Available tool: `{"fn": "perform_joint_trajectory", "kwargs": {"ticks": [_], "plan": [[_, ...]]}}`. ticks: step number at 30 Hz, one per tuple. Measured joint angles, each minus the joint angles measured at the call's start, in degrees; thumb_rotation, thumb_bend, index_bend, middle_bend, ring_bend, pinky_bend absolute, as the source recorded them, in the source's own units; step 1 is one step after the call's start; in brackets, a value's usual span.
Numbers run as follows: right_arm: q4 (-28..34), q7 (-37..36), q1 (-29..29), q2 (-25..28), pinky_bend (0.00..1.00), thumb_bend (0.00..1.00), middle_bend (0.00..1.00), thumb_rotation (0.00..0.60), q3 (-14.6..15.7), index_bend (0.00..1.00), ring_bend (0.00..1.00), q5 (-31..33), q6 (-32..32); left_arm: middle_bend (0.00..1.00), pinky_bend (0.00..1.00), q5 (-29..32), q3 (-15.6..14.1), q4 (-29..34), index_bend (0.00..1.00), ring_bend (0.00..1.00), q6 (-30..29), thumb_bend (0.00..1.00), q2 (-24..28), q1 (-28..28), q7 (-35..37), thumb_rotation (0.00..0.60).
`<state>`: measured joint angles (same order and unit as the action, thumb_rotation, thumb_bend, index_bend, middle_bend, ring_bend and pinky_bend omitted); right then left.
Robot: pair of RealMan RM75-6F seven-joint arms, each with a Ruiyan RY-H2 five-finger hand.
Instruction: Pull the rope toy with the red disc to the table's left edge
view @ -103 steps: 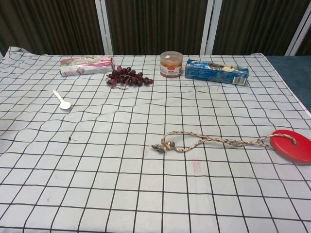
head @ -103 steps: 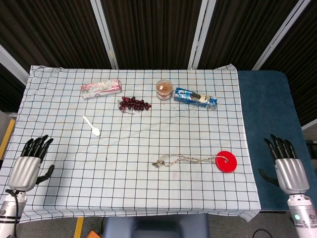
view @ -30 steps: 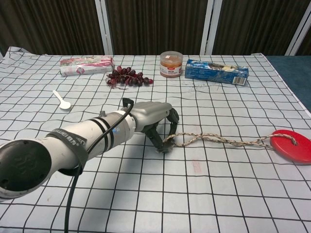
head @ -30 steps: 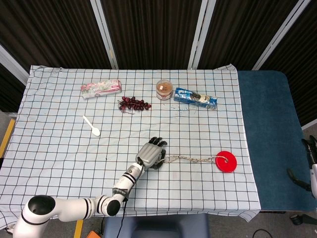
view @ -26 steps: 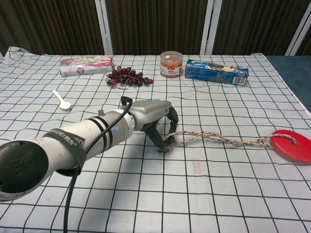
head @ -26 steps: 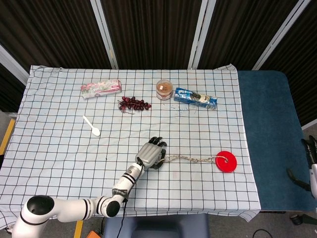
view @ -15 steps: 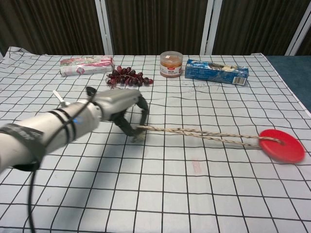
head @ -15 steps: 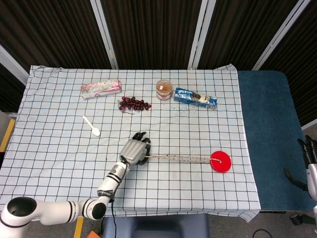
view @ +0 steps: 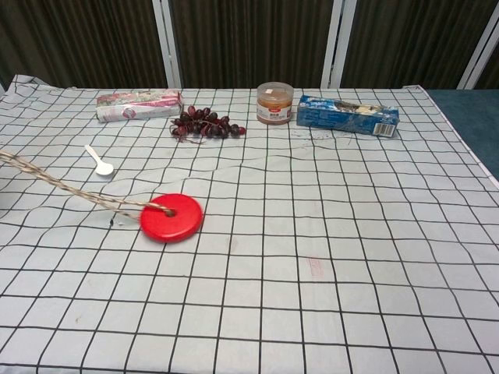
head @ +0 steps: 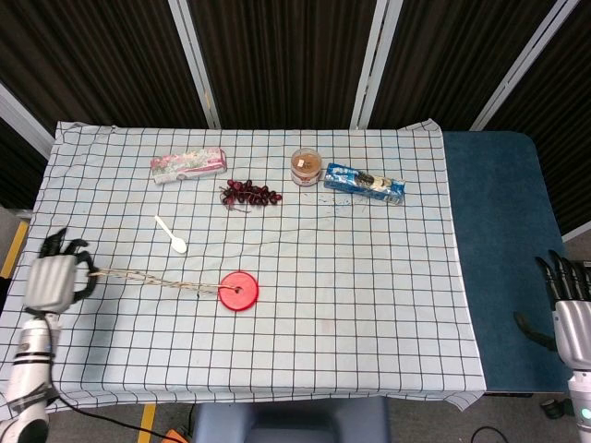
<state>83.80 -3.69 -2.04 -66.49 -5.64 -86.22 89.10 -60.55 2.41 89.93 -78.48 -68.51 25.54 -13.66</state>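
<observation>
Braided rope toy with red plastic disc point(head: 239, 291) is being held taut by the left hand point(head: 54, 280).
Its disc is lying below-right of the white plastic spoon point(head: 172, 234); the right hand point(head: 572, 314) is being kept open.

**Materials and finishes across the table**

A matt, creased checked cloth point(head: 369, 277) is covering the table. The left hand point(head: 54, 281), showing a smooth silver-grey shell and dark fingers, is gripping a rough, braided rope point(head: 148, 279); at the rope's far end the red disc point(head: 239, 291) is looking like smooth plastic. Beyond it, a white plastic spoon point(head: 172, 234) is lying, and glossy printed packets point(head: 364, 183) are catching light.
</observation>
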Motion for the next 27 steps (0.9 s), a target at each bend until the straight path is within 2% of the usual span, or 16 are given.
{"fn": "perform_joint_trajectory", "kwargs": {"ticks": [5, 10, 12, 14, 19, 24, 25, 26, 27], "plan": [[0.6, 0.4, -0.3, 0.1, 0.00, 0.37, 0.00, 0.600, 0.0, 0.00, 0.00, -0.6, 0.1, 0.30, 0.13, 3.0, 2.3, -4.8, 0.92, 0.05, -2.5, 0.70, 1.9, -2.6, 1.3, 0.600], [0.8, 0.8, -0.4, 0.1, 0.00, 0.37, 0.00, 0.600, 0.3, 0.00, 0.00, -0.7, -0.1, 0.32, 0.14, 7.8, 7.7, -11.7, 0.92, 0.07, -8.4, 0.71, -0.7, -3.7, -2.1, 0.600], [0.8, 0.8, -0.4, 0.2, 0.00, 0.37, 0.00, 0.600, 0.3, 0.00, 0.00, -0.6, -0.1, 0.32, 0.14, 9.4, 10.1, -14.1, 0.92, 0.07, -9.5, 0.71, -2.0, -3.9, -4.0, 0.600], [0.8, 0.8, -0.4, 0.2, 0.00, 0.37, 0.00, 0.600, 0.2, 0.00, 0.00, -0.5, -0.1, 0.32, 0.14, 9.9, 11.3, -14.5, 0.92, 0.07, -9.3, 0.71, -2.2, -4.0, -4.2, 0.600], [0.8, 0.9, -0.5, 0.0, 0.00, 0.37, 0.00, 0.600, 0.2, 0.00, 0.00, -0.2, -0.6, 0.32, 0.14, 6.9, 11.2, -11.6, 0.92, 0.06, -7.1, 0.69, -2.1, -4.2, -2.1, 0.600], [1.1, 1.0, -0.6, 0.0, 0.00, 0.37, 0.00, 0.600, 0.4, 0.00, 0.00, -0.3, -0.7, 0.31, 0.14, 0.4, 9.6, -7.3, 0.91, 0.05, -5.0, 0.66, -2.0, -4.1, 1.3, 0.600], [1.1, 0.9, -0.6, 0.0, 0.00, 0.37, 0.00, 0.600, 0.5, 0.00, 0.00, -0.2, -0.8, 0.28, 0.13, -1.0, 9.2, -6.6, 0.86, 0.04, -4.6, 0.64, -2.0, -4.0, 1.7, 0.600], [1.1, 0.9, -0.5, 0.0, 0.00, 0.37, 0.00, 0.600, 0.5, 0.00, 0.00, -0.2, -0.8, 0.22, 0.10, -2.1, 8.7, -5.8, 0.71, 0.02, -4.2, 0.59, -1.9, -4.0, 2.0, 0.600], [1.1, 0.9, -0.5, 0.0, 0.00, 0.37, 0.00, 0.600, 0.5, 0.00, 0.00, -0.1, -0.8, 0.15, 0.07, -3.2, 8.0, -4.9, 0.50, 0.01, -3.0, 0.54, -1.6, -3.9, 2.2, 0.600]]}}
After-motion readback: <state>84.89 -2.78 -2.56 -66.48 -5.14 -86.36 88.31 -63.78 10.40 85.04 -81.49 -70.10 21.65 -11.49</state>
